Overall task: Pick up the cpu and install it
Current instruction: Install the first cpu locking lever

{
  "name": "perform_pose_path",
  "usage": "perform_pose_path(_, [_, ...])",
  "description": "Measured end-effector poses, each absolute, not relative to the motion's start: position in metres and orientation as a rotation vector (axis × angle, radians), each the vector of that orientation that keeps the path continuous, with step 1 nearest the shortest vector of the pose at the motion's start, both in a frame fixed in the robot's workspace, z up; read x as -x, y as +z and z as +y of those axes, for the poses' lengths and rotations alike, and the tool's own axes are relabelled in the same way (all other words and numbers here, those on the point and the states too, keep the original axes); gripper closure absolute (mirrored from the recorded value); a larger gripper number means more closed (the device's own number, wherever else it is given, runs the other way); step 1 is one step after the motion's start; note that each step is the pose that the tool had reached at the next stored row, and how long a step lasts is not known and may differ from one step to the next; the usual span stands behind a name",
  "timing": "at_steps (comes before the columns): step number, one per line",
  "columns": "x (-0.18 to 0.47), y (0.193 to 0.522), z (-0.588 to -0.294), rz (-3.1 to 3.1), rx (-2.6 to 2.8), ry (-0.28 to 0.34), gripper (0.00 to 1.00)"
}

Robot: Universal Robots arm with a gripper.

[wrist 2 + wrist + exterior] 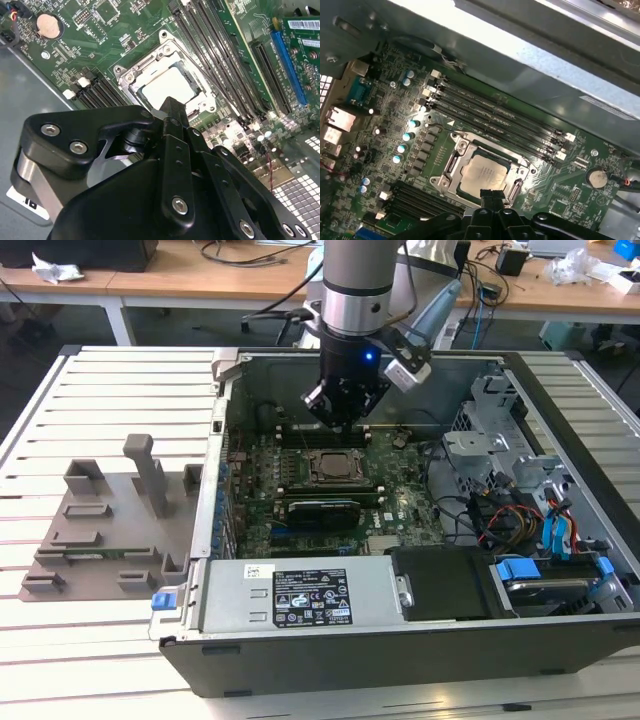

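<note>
Grey fixture blocks [110,525] sit on the slatted white worktop [120,370] at the exterior view's left, right beside the computer case.

Next along is the open computer case [400,665], lying on its side. The silver power supply [300,602] runs along its near wall, with the green motherboard [400,502] behind that.

The cpu [330,466] is sitting flat in the socket near the middle of the board, pale silver top facing up. In both wrist views it lies inside the metal socket frame [129,79], and its edges line up with the frame's opening. Long black memory slots [495,112] run alongside the frame, and there's a coin cell [596,177] off to one side of the board.

The end effector [343,423] hangs right over the socket on the arm's silver wrist. In the first wrist view its black fingertips [487,196] are pinched together with nothing between them, so it's narrow and carrying nothing. The second wrist view has the end effector [172,106] overlapping the near edge of the chip. Honestly I can't tell if the tips are touching the metal top or sitting just above it.

At the exterior view's right, inside the case, there's the grey drive cage [490,430], and red and black cables [555,530] lie bundled just in front of it.
</note>
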State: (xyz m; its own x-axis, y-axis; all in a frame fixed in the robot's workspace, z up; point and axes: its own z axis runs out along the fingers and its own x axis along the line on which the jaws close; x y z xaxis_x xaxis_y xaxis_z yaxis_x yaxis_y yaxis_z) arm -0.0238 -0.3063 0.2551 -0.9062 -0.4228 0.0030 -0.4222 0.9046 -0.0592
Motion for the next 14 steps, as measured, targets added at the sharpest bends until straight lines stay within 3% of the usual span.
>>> perform_pose_path(14, [0.0238, 0.2552, -0.3063, 3.002, 0.875, -0.09, 0.89])
